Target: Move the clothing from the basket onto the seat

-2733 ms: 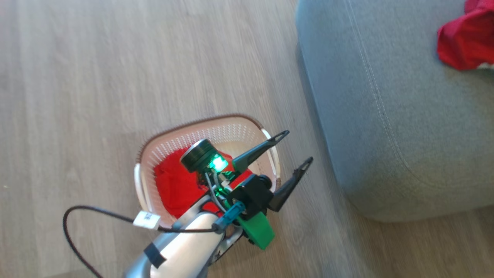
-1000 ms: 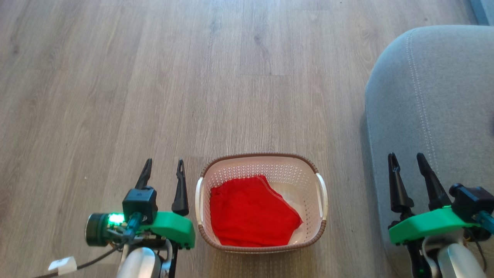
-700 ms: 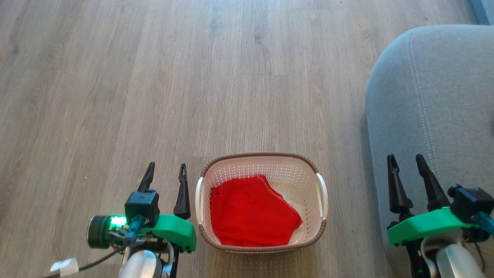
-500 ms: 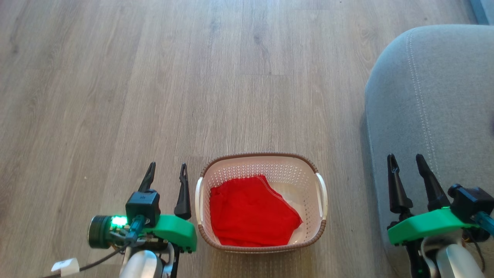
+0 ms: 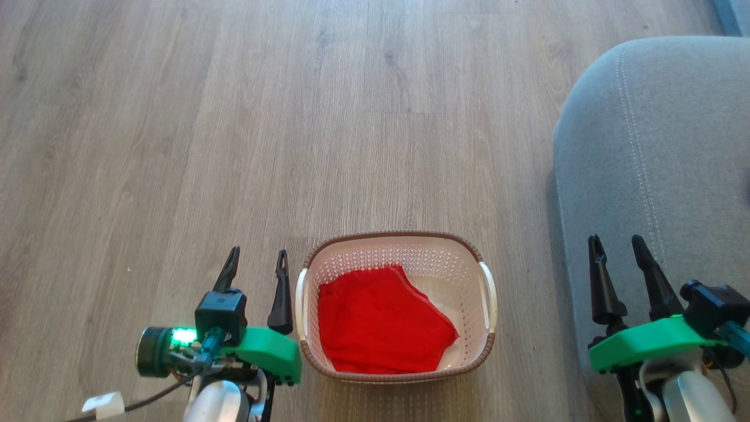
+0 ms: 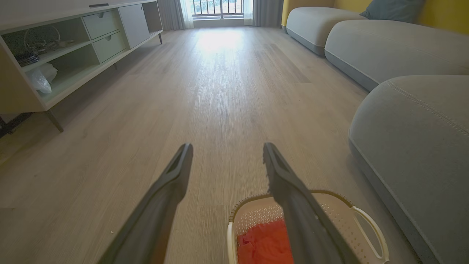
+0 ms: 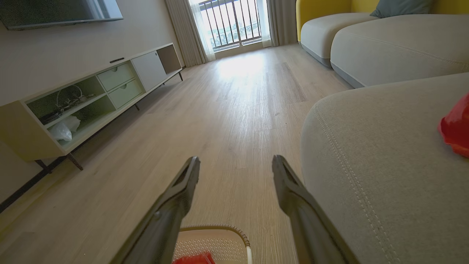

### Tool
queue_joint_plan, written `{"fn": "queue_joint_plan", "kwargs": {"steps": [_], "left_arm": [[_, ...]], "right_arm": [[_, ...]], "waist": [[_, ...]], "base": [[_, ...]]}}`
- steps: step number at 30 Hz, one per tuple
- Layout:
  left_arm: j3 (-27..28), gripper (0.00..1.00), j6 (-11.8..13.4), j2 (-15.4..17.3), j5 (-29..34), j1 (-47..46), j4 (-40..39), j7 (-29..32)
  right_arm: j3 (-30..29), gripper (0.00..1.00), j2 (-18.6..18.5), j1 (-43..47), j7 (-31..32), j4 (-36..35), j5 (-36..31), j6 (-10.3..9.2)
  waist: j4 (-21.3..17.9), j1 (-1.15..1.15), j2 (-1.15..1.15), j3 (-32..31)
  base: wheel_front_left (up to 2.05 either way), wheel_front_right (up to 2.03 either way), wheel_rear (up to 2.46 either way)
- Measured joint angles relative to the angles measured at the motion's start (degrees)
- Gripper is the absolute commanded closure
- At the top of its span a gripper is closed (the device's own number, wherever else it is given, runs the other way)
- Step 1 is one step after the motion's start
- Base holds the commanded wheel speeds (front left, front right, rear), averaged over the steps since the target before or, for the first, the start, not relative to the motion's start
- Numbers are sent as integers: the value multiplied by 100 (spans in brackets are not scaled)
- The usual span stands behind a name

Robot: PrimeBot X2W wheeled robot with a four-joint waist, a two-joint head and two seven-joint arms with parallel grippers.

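Head view: the clothing (image 5: 381, 322) lies in the basket (image 5: 398, 235) on the floor (image 5: 234, 117) beside the seat (image 5: 674, 146), between the open, empty left gripper (image 5: 258, 253) and right gripper (image 5: 615, 240). Left wrist view: a low cabinet (image 6: 73, 55) stands well apart. Right wrist view: another red garment (image 7: 456, 126) lies on the seat.

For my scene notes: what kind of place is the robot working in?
Most likely a home living room: a sectional grey sofa, a low cabinet under a wall-mounted screen, and a curtained balcony door.
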Motion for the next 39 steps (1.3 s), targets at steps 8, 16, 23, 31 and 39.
{"fn": "queue_joint_plan", "kwargs": {"steps": [8, 16, 23, 31, 39], "left_arm": [[-33, 0, -1, 0, 0, -2, 1, 0], [-114, 0, -57, 0, -25, -33, 7, 0], [-321, 0, -159, -2, -66, -361, 236, 0], [-738, 0, -312, -8, 111, -985, 649, 0], [-1215, 0, -475, -22, 170, -2016, 1428, 0]], "right_arm": [[-16, 0, 0, -3, 0, 2, -10, 0], [-171, 0, 0, -17, 0, 111, -78, 0], [-489, 0, 24, -236, 0, 299, -269, 0], [-523, 0, 31, -528, 0, 222, -336, 0], [-471, 0, 24, -927, 0, -73, -370, 0]], "waist": [[-17, 0, 0, 49], [-75, 0, 0, 249], [-187, 0, 0, 683], [-330, 0, 0, 1340], [-518, 2, 0, 2328]], "base": [[0, 0, 0], [0, 0, 0], [0, 0, 0], [0, 0, 0], [0, 0, 0]]}}
